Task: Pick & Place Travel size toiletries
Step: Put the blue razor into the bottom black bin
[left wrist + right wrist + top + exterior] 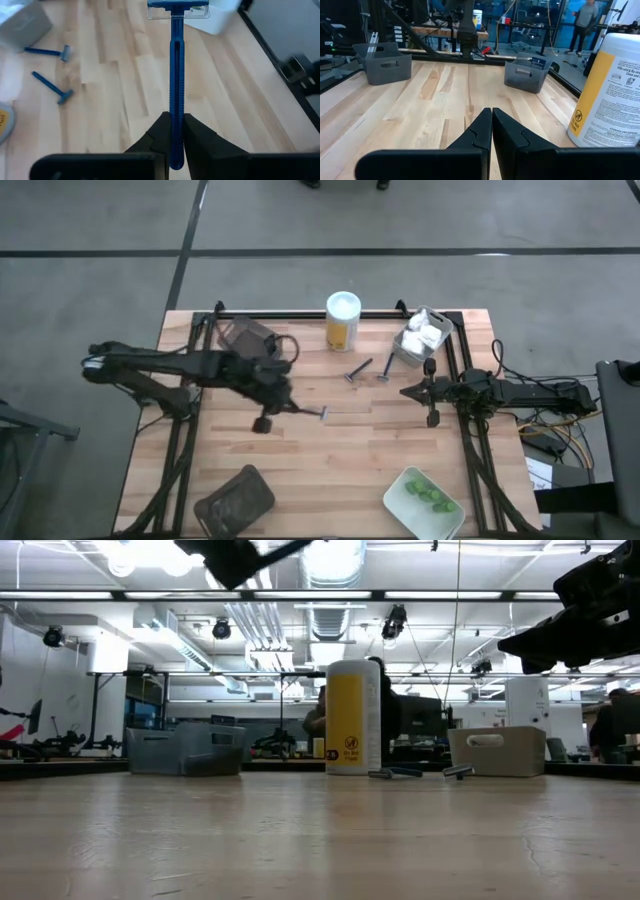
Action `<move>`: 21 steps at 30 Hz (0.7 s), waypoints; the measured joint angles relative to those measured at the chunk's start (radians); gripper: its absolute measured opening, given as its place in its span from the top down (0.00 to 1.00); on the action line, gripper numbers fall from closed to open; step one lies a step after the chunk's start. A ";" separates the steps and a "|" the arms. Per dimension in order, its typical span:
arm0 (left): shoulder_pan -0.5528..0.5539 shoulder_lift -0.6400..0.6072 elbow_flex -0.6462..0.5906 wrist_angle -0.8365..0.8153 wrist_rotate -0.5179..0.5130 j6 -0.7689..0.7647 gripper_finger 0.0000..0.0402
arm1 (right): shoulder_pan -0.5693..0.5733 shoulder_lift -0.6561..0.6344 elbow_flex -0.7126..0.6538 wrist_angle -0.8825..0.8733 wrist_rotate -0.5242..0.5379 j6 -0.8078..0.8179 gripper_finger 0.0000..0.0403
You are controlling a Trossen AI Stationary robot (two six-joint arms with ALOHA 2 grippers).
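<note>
closed claw (491, 131), yellow bottle (609, 92), grey trays (382, 62)

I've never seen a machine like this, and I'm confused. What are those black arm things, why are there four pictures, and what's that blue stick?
Those are two robot arms at a wooden table, each ending in a two-finger pincher called a gripper. One picture looks straight down from above. One looks level across the tabletop. The other two come from small cameras on each arm's wrist.

The blue stick is a razor. The left gripper pinches its handle and holds it above the table. The right gripper is shut and empty, waiting at the table's right side.

On the table stand a yellow bottle with a white cap and two more razors lying beside it. A pale tray holds white packets, another holds green pieces, and there are two dark trays.
</note>
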 joint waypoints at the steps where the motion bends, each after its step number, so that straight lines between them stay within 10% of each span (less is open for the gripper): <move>1: -0.015 -0.026 -0.028 0.000 0.000 0.006 0.91 | 0.000 0.000 0.000 0.000 0.000 0.000 0.98; 21: -0.304 -0.247 -0.206 -0.004 0.007 0.074 0.91 | 0.000 0.000 0.000 0.000 0.000 0.000 0.98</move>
